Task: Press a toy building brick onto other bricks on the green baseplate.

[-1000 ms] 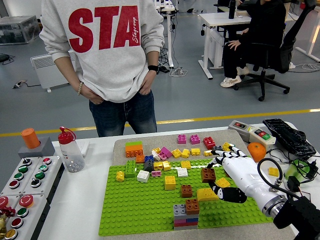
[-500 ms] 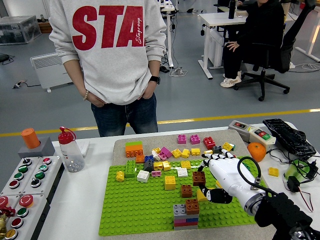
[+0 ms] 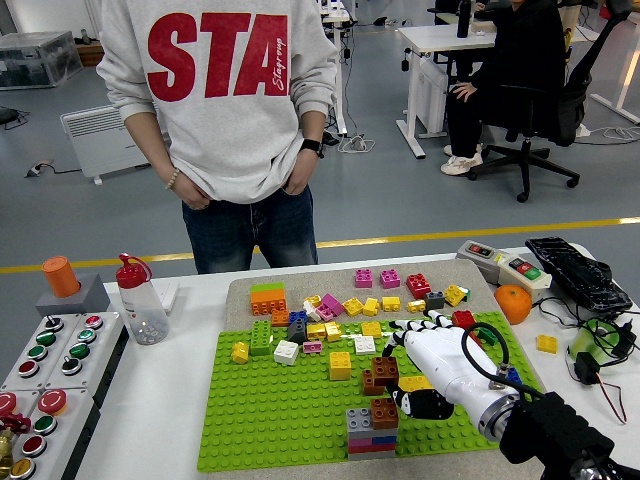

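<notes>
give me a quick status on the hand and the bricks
Right hand over the green baseplate, fingers curled on a brown brick. Grey-and-brown stack just ahead of it, untouched. Left hand out of view. Person behind the table, hands in pockets.

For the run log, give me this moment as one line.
right hand: over bricks on green baseplate, beside brown brick | left arm: out of view | person: hands in pockets
</notes>
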Controlling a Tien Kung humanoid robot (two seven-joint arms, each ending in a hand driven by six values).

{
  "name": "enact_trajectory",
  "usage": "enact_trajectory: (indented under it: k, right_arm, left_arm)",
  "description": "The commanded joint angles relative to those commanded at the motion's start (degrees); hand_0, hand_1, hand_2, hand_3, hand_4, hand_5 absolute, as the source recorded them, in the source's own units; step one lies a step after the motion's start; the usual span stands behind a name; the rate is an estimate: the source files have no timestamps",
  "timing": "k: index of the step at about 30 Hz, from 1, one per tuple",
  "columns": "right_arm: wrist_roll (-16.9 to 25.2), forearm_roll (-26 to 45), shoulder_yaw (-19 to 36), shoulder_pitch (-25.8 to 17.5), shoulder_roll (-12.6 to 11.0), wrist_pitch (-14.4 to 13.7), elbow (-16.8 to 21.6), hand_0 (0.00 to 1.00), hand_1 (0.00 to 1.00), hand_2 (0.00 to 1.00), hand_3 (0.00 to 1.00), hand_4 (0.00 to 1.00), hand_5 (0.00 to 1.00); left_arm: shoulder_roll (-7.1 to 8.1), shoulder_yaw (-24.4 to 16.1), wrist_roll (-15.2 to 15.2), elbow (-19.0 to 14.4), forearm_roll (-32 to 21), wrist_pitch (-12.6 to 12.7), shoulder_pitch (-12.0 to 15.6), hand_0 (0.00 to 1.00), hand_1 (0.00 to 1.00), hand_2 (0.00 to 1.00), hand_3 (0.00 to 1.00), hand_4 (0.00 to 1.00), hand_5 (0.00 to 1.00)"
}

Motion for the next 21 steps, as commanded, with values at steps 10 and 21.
enact_trajectory:
  k: [10, 21]
  right_arm:
    - [0.5, 0.7, 0.0, 0.3, 0.1, -0.8, 0.0, 0.998, 0.908, 0.888, 0.53, 0.529, 0.264]
    - [3.1, 2.3, 0.6, -0.2, 0.4, -2.7, 0.0, 0.998, 0.905, 0.881, 0.529, 0.527, 0.265]
  left_arm:
    - [-0.02, -0.1, 0.1, 0.0, 0.1, 0.0, 0.1, 0.66, 0.677, 0.703, 0.576, 0.303, 0.998]
    - [-0.05, -0.4, 0.2, 0.0, 0.5, 0.0, 0.4, 0.659, 0.677, 0.703, 0.576, 0.302, 0.998]
